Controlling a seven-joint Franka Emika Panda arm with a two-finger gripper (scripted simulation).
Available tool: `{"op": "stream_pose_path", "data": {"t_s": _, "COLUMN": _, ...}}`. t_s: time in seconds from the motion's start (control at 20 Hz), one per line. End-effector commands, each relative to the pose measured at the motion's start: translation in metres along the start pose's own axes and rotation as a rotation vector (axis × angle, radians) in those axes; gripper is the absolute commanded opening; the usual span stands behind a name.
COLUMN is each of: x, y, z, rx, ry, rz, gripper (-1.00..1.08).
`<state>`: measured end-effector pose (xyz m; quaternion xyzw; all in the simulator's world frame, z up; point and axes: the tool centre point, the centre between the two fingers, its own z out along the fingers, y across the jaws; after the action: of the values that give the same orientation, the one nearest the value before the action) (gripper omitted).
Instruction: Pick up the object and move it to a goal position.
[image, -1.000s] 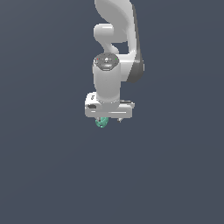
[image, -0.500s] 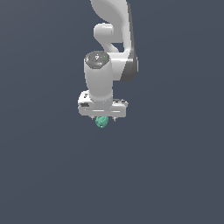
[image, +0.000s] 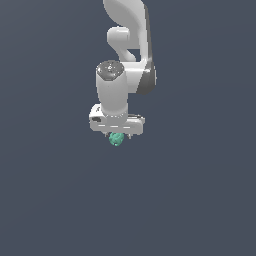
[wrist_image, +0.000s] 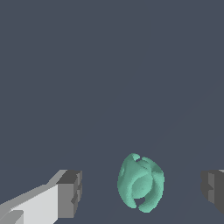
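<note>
The object (image: 116, 139) is a small teal-green lumpy ball just under the white gripper (image: 117, 136) in the exterior view. In the wrist view the object (wrist_image: 141, 183) lies between the two dark finger pads (wrist_image: 70, 194), with a clear gap to each one. The gripper (wrist_image: 141, 191) is open around it and touches it on neither side. The white arm (image: 117, 90) comes down from above and hides most of the fingers in the exterior view.
A plain dark grey-blue surface (image: 200, 200) fills both views. No other objects, edges or goal marker show.
The hand and wrist have shifted a little toward the exterior view's left over the last second. The object has stayed under the hand. The fingers remain apart.
</note>
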<state>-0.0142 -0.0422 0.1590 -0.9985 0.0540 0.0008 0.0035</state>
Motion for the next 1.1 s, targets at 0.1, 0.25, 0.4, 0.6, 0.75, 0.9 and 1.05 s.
{"op": "stream_pose_path", "data": {"t_s": 0.1, "x": -0.012, "y": 0.004, "z": 0.015, "rx": 0.000, "ry": 0.000, "rz": 0.067, "gripper": 1.00}}
{"op": "stream_pose_path", "data": {"t_s": 0.25, "x": -0.024, "y": 0.009, "z": 0.029, "rx": -0.001, "ry": 0.000, "rz": 0.132, "gripper": 1.00}}
{"op": "stream_pose_path", "data": {"t_s": 0.4, "x": -0.039, "y": 0.014, "z": 0.043, "rx": -0.002, "ry": 0.001, "rz": 0.205, "gripper": 1.00}}
{"op": "stream_pose_path", "data": {"t_s": 0.6, "x": -0.055, "y": 0.019, "z": 0.057, "rx": -0.004, "ry": 0.002, "rz": 0.280, "gripper": 1.00}}
{"op": "stream_pose_path", "data": {"t_s": 0.75, "x": -0.063, "y": 0.022, "z": 0.064, "rx": -0.005, "ry": 0.003, "rz": 0.318, "gripper": 1.00}}
{"op": "stream_pose_path", "data": {"t_s": 0.9, "x": -0.068, "y": 0.024, "z": 0.068, "rx": -0.006, "ry": 0.003, "rz": 0.341, "gripper": 1.00}}
{"op": "stream_pose_path", "data": {"t_s": 1.05, "x": -0.070, "y": 0.024, "z": 0.069, "rx": -0.006, "ry": 0.003, "rz": 0.349, "gripper": 1.00}}
